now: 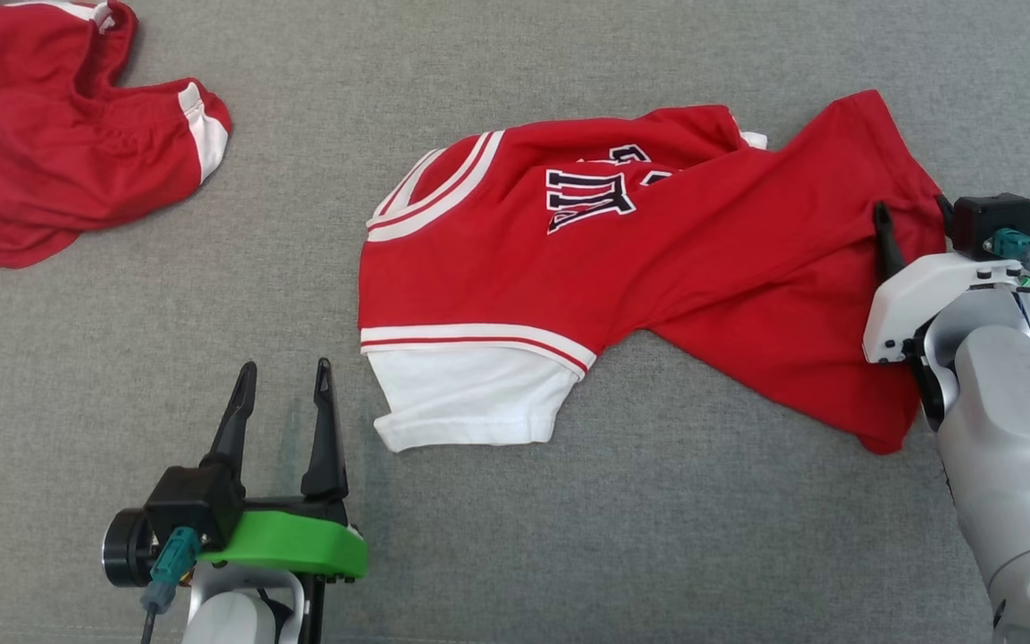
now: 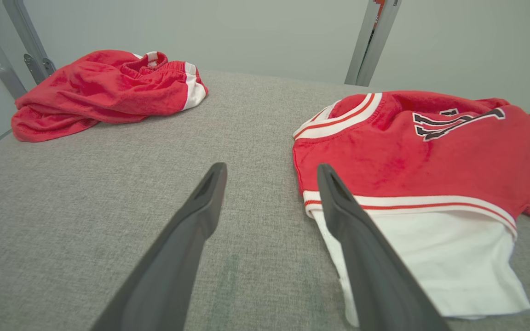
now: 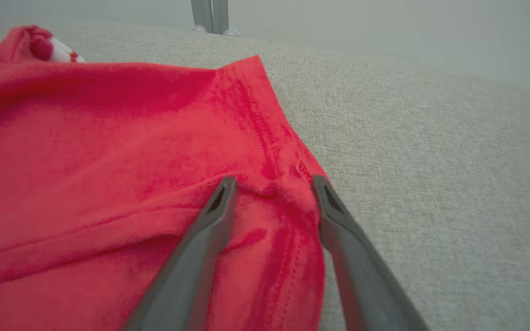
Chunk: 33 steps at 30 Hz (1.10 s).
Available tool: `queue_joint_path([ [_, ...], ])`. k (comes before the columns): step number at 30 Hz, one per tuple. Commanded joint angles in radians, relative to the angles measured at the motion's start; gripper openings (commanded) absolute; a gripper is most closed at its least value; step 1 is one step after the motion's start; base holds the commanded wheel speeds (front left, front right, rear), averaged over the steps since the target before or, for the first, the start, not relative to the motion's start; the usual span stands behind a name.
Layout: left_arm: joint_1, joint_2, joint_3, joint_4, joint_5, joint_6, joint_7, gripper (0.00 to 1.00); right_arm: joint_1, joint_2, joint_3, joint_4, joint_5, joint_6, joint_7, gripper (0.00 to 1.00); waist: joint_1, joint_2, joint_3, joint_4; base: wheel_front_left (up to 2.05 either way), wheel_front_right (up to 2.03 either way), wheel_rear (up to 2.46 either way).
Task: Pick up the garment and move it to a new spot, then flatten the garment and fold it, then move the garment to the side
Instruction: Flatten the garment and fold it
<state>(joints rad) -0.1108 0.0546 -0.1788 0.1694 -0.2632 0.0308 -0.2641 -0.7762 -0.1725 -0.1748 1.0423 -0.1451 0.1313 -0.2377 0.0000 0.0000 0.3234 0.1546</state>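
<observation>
Item 1. Red jersey [image 1: 703, 259], the garment in hand: it lies crumpled across the centre and right of the head view, on the grey fabric worktop [image 1: 569, 537]. White-striped collar at its left end, black-and-white lettering [image 1: 591, 199] upside down on the chest, and a white sleeve [image 1: 470, 394] pointing to the lower centre of the frame. Its body is twisted and folded over itself toward the right edge.

Item 2. My right fingers [image 1: 886, 246], at the right edge of the head view, on the jersey's far right hem. In the right wrist view these fingers [image 3: 200, 248] stand apart, one tip on either side of a small raised ridge of the jersey [image 3: 108, 161] at its stitched hem. They are not clamped on it.

Item 3. My left fingers [image 1: 325, 429], lower left of the head view: spread wide, holding nothing, over bare worktop just left of the white sleeve. In the left wrist view these fingers [image 2: 191, 230] rise from the bottom centre, with the sleeve [image 2: 430, 262] beside the right-hand one.

Item 4. Red shorts [image 1: 41, 152] with a white side stripe: heaped in the upper left corner of the head view, well apart from the jersey.

Item 5. Grey metal posts [image 2: 375, 41], top of the left wrist view, behind the worktop.
</observation>
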Motion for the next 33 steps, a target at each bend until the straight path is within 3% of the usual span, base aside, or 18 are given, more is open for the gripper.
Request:
queue_joint_path([
  [1, -0.017, 0.0, 0.004, 0.003, 0.001, -0.002, 0.0, 1.0, -0.015, 0.001, 0.003, 0.006, -0.01, -0.001, -0.01, 0.7, 0.0, 0.0, -0.001, -0.003, 0.0, 0.0, 0.0],
  [2, -0.017, 0.0, 0.004, 0.003, 0.002, -0.003, 0.0, 1.0, -0.015, 0.003, 0.004, 0.009, -0.012, -0.001, -0.013, 0.54, 0.0, 0.0, -0.002, -0.004, 0.0, 0.0, 0.0],
  [7, -0.02, -0.001, 0.004, 0.007, 0.004, -0.003, 0.0, 1.0, -0.028, 0.007, 0.002, 0.017, -0.016, -0.001, -0.023, 0.2, 0.0, 0.0, -0.006, -0.006, 0.0, 0.0, 0.0],
  [8, -0.019, -0.001, 0.005, 0.008, 0.004, -0.003, 0.0, 1.0, -0.031, 0.009, 0.002, 0.013, -0.018, -0.001, -0.024, 0.0, 0.0, 0.0, -0.009, -0.007, 0.0, 0.0, 0.0],
  [16, -0.002, -0.002, 0.019, 0.009, 0.005, -0.003, 0.0, 1.0, -0.037, 0.017, 0.025, -0.093, 0.018, -0.001, -0.028, 0.0, 0.0, 0.0, -0.048, -0.029, 0.0, 0.0, 0.0],
  [26, 0.01, -0.002, 0.035, 0.015, 0.012, -0.007, 0.0, 1.0, -0.079, 0.01, 0.151, -0.318, 0.096, -0.001, -0.028, 0.0, 0.0, 0.0, -0.094, -0.078, 0.0, 0.0, 0.0],
  [33, 0.024, 0.0, 0.046, 0.012, 0.013, -0.006, 0.0, 1.0, 0.026, 0.002, 0.252, -0.488, 0.188, -0.001, -0.028, 0.0, 0.0, 0.0, -0.116, -0.131, 0.0, 0.0, 0.0],
])
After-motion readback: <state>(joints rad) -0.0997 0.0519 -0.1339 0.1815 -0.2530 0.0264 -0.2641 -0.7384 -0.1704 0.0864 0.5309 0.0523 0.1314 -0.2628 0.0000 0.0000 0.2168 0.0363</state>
